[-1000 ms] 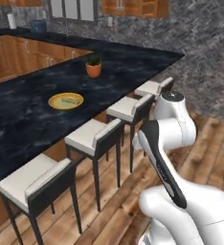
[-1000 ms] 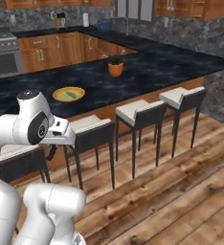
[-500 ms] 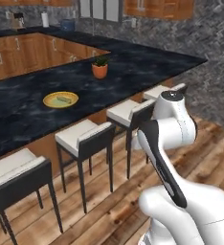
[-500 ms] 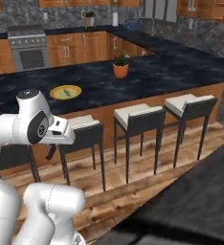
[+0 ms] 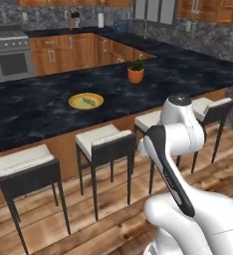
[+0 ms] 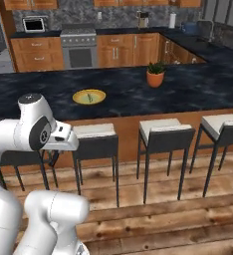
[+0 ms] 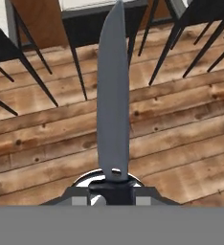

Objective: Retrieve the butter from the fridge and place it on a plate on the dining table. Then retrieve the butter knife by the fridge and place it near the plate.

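While the butter (image 5: 89, 101) sits plated:
Grip: fingers clamp the knife (image 7: 113, 95).
Plan: I lay it beside the plate (image 5: 86, 101), blade flat.

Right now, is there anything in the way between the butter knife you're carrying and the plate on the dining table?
Yes. The butter knife hangs low over the floor, with the stools lined along the dining table edge between it and the plate.

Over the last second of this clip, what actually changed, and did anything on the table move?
The base kept swinging around the dining table, so both base views shifted; nothing on it moved. The butter stays on the plate, the potted plant beside it. The gripper stays shut on the butter knife, carried over the wood floor by the stools.
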Robot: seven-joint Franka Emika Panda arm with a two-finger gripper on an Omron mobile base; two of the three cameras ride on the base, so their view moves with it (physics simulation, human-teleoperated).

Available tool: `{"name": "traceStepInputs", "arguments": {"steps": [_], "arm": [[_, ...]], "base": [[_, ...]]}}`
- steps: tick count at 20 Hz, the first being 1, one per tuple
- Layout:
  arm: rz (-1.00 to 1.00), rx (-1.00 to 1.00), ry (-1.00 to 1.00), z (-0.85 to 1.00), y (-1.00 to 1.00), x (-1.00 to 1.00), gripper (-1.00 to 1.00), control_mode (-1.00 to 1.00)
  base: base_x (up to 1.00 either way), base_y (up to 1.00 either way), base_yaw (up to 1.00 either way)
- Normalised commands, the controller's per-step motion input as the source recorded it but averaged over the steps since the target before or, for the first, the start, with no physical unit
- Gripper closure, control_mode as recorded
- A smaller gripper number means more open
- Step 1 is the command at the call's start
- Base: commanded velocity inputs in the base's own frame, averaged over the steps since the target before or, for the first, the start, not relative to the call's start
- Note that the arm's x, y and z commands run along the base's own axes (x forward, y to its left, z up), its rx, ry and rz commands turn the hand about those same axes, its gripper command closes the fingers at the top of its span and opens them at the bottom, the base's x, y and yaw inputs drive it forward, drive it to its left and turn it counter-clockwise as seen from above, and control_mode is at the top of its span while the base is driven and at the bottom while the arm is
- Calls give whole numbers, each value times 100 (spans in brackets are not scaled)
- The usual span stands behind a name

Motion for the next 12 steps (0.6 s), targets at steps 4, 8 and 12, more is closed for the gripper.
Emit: {"name": "traceStepInputs", "arguments": {"steps": [4, 8, 12], "arm": [[0, 0, 0, 0, 0, 0, 100, 100], [0, 0, 0, 0, 0, 0, 100, 100], [0, 0, 0, 0, 0, 0, 100, 100]], "base": [[29, -58, 42], [12, -65, 35], [20, -75, 28]]}}
